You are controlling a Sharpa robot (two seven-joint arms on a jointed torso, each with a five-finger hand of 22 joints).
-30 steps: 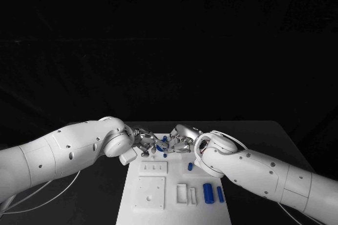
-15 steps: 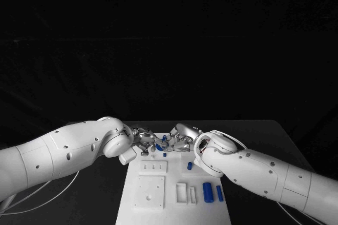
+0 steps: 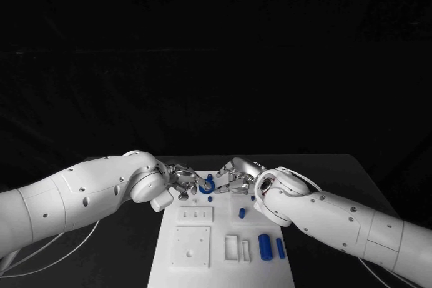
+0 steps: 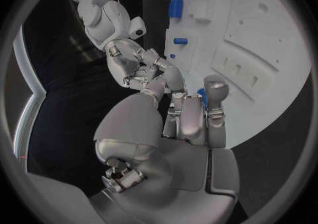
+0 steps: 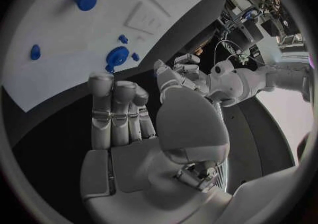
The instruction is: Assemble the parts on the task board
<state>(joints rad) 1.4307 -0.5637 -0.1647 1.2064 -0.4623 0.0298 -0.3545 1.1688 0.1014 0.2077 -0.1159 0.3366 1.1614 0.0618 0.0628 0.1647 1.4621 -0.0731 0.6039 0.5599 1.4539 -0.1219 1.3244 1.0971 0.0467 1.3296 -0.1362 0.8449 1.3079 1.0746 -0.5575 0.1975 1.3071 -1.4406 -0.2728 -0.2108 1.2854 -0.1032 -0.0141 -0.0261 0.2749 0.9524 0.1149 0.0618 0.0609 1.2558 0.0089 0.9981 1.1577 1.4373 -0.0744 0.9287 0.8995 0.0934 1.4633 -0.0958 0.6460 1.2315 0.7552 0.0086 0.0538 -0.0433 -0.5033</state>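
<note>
The white task board (image 3: 225, 244) lies lengthwise in the middle of the table. At its far end a round blue part (image 3: 206, 187) sits between my two hands; in the right wrist view this round blue part (image 5: 118, 55) lies on the board near its edge. My left hand (image 3: 185, 182) has its fingertips (image 4: 215, 88) right against the blue part (image 4: 201, 96); I cannot tell whether they grip it. My right hand (image 3: 232, 178) is just right of the part, fingers (image 5: 116, 107) stretched out and holding nothing.
Other blue parts lie on the board: a short peg (image 3: 241, 212), a tiny piece (image 3: 210, 198), a thick cylinder (image 3: 265, 246) and a thinner one (image 3: 280, 247) near the front right. White raised blocks (image 3: 193, 244) stand on its left half. Black table (image 3: 342, 175) surrounds it.
My right hand has drawn back a little to the right, uncovering the round blue part between the hands. The left hand has barely moved.
</note>
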